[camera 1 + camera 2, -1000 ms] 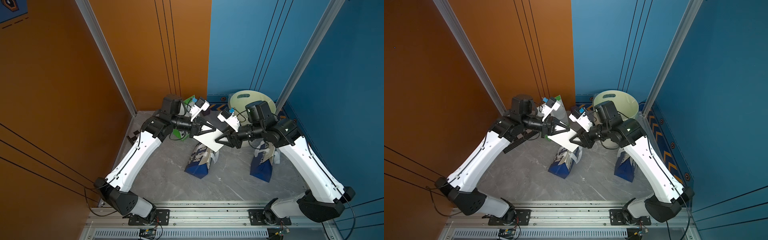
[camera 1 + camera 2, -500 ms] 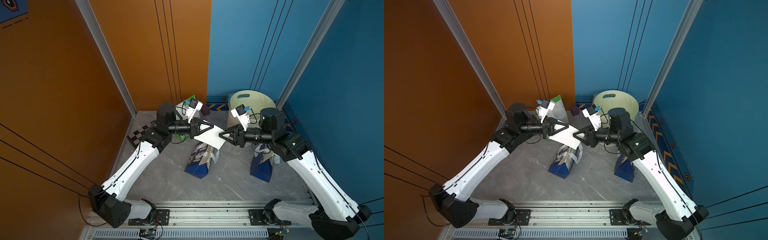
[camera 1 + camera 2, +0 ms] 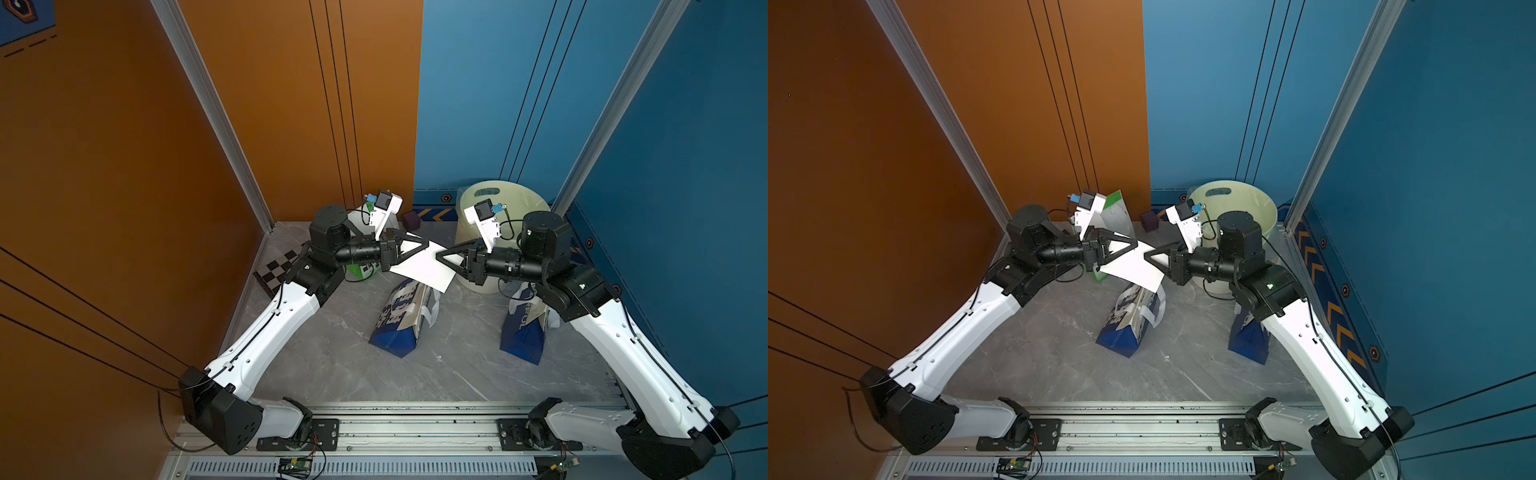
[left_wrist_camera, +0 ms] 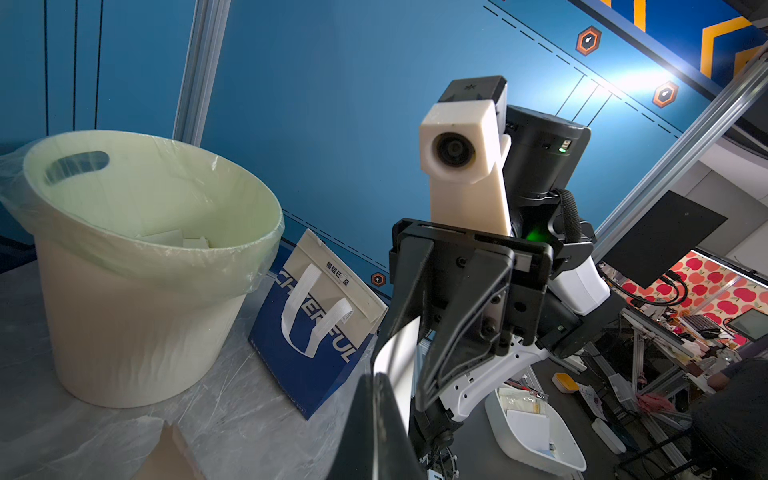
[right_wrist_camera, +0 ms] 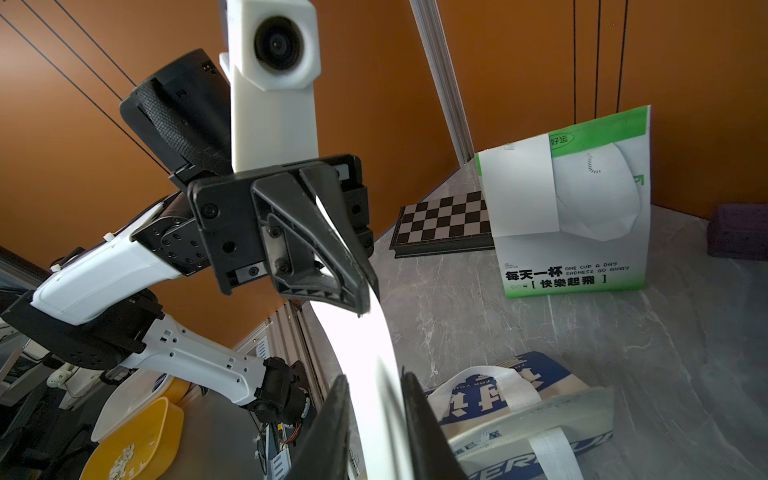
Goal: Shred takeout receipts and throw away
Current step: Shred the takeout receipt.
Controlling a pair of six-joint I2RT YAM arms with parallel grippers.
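You have receipt [image 3: 422, 268] midair between both arms, near trash bin [image 3: 519, 195], likely so shreds have short trip. Your left jaws clenched on edge farther from bin. Your right jaws straddle bin-side edge; cannot tell if pinched. Opposed grips suggest tear setup. Inside bin lie paper pieces [image 4: 174, 239].

We cannot tell whether the right gripper [image 5: 376, 376] touches the receipt [image 5: 353, 332] between its fingers [image 5: 419, 415]: the paper blurs there and runs off the picture's edge. In both top views the left arm [image 3: 332, 245] hides much of the green-and-white bag [image 3: 365, 271] at the bench's [image 3: 332, 357] far left corner. The right arm [image 3: 582, 291] covers part of the blue bag [image 3: 521, 332] near the right edge.
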